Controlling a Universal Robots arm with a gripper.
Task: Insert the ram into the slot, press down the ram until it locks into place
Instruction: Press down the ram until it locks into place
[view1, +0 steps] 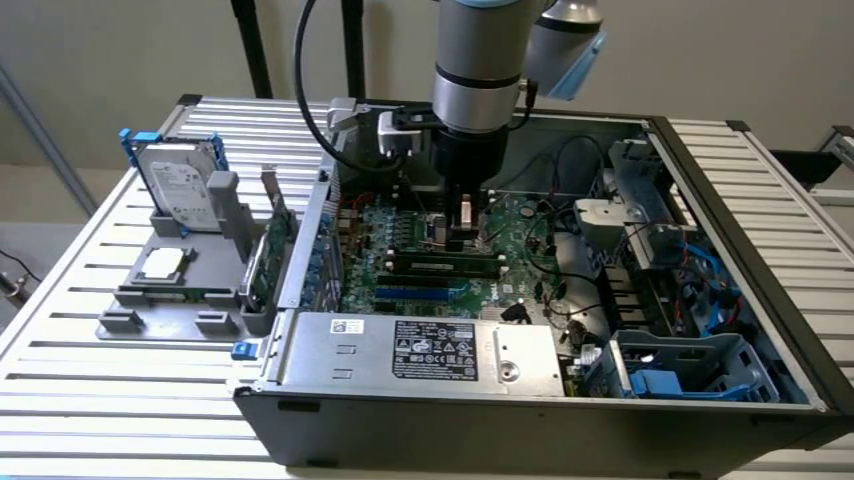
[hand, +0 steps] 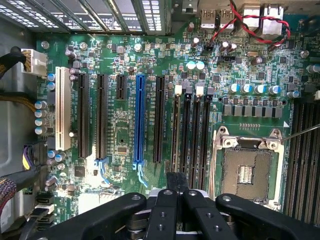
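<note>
- Sitting on a slatted metal table (view1: 80, 300), an open computer case (view1: 534, 400) lies on its side, with a plain pale wall behind it at twelve o'clock in the exterior view.
- A grey fixture (view1: 174, 290) stands at nine o'clock of the case, holding a hard drive (view1: 180, 195) upright in a blue frame, a square processor chip (view1: 163, 263) lying flat, and a green expansion card (view1: 276, 245) on edge beside the case wall.
- Inside the case the green motherboard (hand: 125, 125) lies flat; the silver power supply (view1: 427, 350) with its label sits at six o'clock of it, and a blue-grey drive cage (view1: 681, 365) at four o'clock.
- In the wrist view the board shows a white slot (hand: 62, 107), a blue slot (hand: 139, 117), the four parallel black memory slots, among them the slot (hand: 186, 135), and the square silver CPU socket (hand: 247, 167) beside them.
- The ram (view1: 441, 267) shows in the exterior view as a long dark stick lying along the board, at six o'clock of the gripper and just beside it.
- The gripper (hand: 176, 187) has its two dark fingers (hand: 171, 181) drawn together, pads touching, with nothing seen between them; the tips hang over the near ends of the memory slots.
- The arm (view1: 478, 60) comes straight down from twelve o'clock into the case, wrist vertical, a black cable (view1: 304, 90) looping at its side.
</note>
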